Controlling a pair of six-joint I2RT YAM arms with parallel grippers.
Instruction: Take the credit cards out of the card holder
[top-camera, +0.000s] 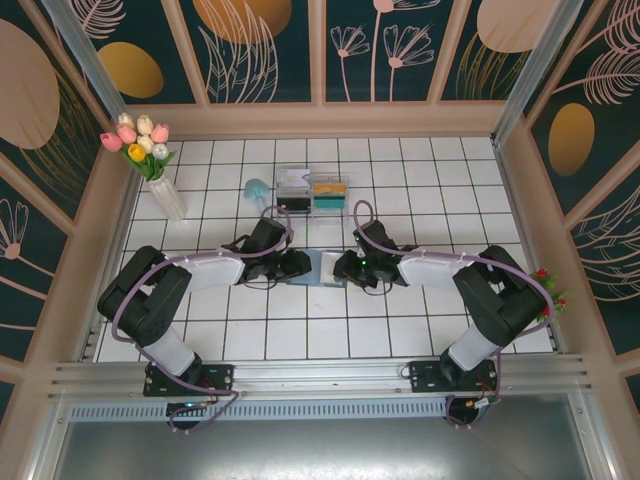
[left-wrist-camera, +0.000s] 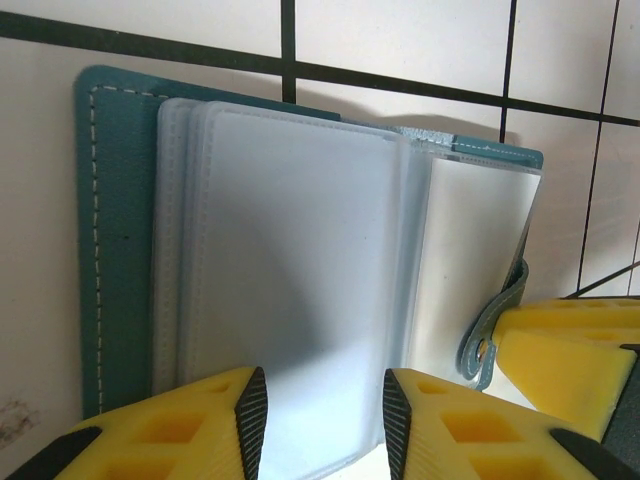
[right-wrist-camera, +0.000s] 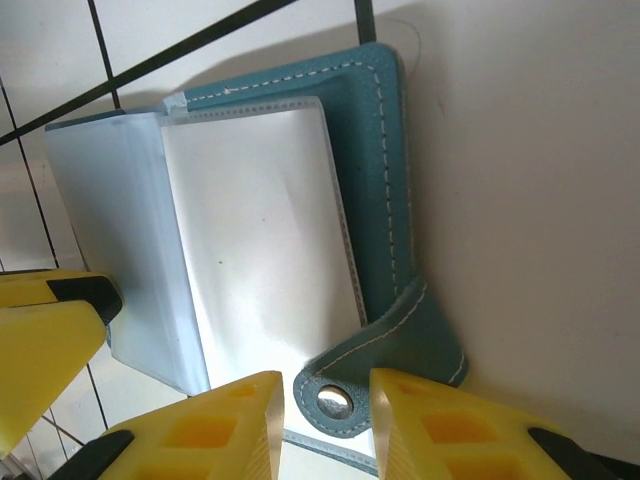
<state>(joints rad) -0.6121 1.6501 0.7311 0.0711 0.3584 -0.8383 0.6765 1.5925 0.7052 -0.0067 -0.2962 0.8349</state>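
- The card holder (top-camera: 322, 268) lies open on the table (top-camera: 400, 330), between both grippers.
- Left gripper (left-wrist-camera: 322, 405): jaws apart over the clear sleeves (left-wrist-camera: 290, 250).
- Right gripper (right-wrist-camera: 326, 400): the strap (right-wrist-camera: 400, 340) sits between its jaws. I cannot tell if it is pinched.

Left arm (top-camera: 190, 275), right arm (top-camera: 450, 272) angled inward — both jaws parted.

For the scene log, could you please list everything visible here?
dark-teal folding card holder with frosted plastic sleeves: one, lying open at table centre, between the grippers
clear plastic two-compartment box: one, far centre
credit cards: count unclear, yellow-orange, teal, dark, inside the box
small light-blue object: one, left of the box
glass vase of tulips: one, pink, white, yellow, far left
red-flowered sprig: one, right edge
white tiled table: one
left gripper: yellow, open over the sleeves
right gripper: yellow, open at the snap tab
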